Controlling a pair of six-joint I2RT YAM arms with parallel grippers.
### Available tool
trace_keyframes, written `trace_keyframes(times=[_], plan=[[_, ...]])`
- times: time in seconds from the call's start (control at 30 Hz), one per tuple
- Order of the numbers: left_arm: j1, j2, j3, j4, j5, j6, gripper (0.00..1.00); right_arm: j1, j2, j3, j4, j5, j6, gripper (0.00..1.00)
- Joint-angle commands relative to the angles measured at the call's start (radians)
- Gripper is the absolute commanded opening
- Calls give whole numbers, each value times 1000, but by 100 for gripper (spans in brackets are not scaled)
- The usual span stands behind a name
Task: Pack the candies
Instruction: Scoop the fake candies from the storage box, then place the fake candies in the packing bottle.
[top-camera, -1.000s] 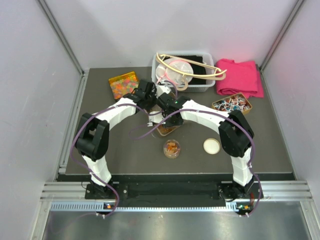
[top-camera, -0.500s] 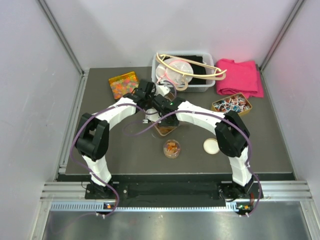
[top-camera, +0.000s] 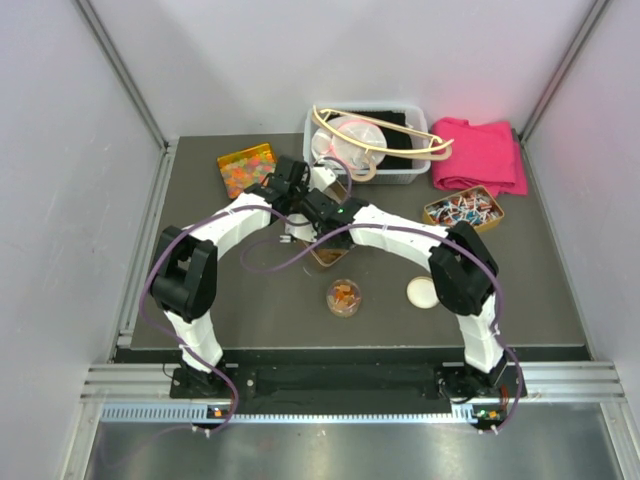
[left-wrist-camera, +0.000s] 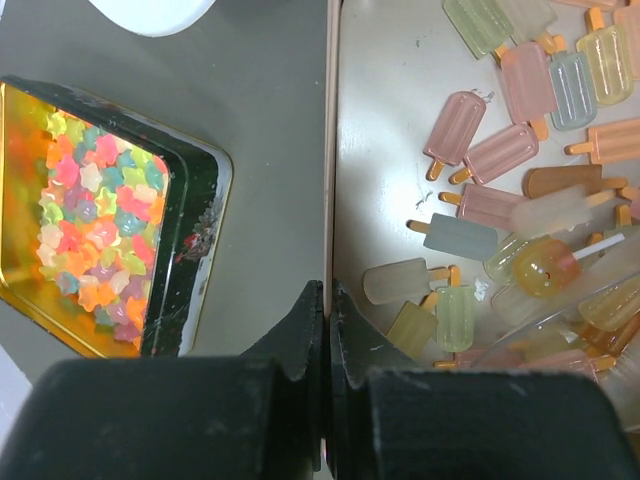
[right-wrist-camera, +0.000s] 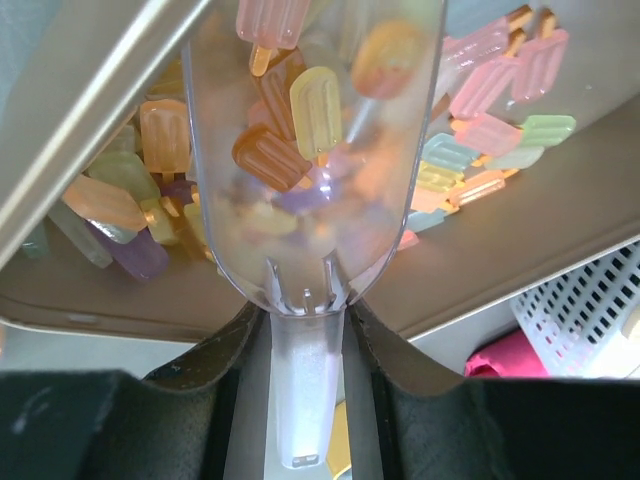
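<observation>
Popsicle-shaped gummy candies (left-wrist-camera: 490, 205) in pink, orange, yellow and pale colours lie in a shallow tan tray (left-wrist-camera: 380, 120). My left gripper (left-wrist-camera: 326, 290) is shut on the tray's thin rim. My right gripper (right-wrist-camera: 300, 310) is shut on the handle of a clear plastic scoop (right-wrist-camera: 300, 390). The scoop's bowl holds several candies (right-wrist-camera: 315, 100) above the tray (right-wrist-camera: 500, 270). In the top view both wrists meet over the tray (top-camera: 325, 254), which they mostly hide. A small clear cup (top-camera: 344, 297) with some candies stands in front of it.
A gold tin of star-shaped sweets (top-camera: 246, 168) sits back left, close to the tray (left-wrist-camera: 190, 250). A white lid (top-camera: 424, 291) lies right of the cup. A tin of wrapped sweets (top-camera: 464, 210), a pink cloth (top-camera: 480, 155) and a clear bin with hangers (top-camera: 365, 140) are at the back.
My right arm has swung a little to the left with the scoop, further over the tray. The left arm has barely moved and keeps its grip.
</observation>
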Motion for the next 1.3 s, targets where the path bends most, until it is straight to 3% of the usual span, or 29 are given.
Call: trace_keyframes(times=[0.0, 0.47, 0.83, 1.27], plan=[[-25, -39, 52, 93, 36, -48, 0, -10, -122, -15, 159, -16, -44, 0], [-25, -24, 26, 113, 17, -38, 0, -96, -267, -147, 193, -10, -133, 0], [-17, 21, 29, 128, 20, -59, 0, -130, -408, -271, 90, -90, -213, 0], [18, 131, 71, 133, 56, -102, 0, -87, -624, -356, -221, -90, -357, 0]])
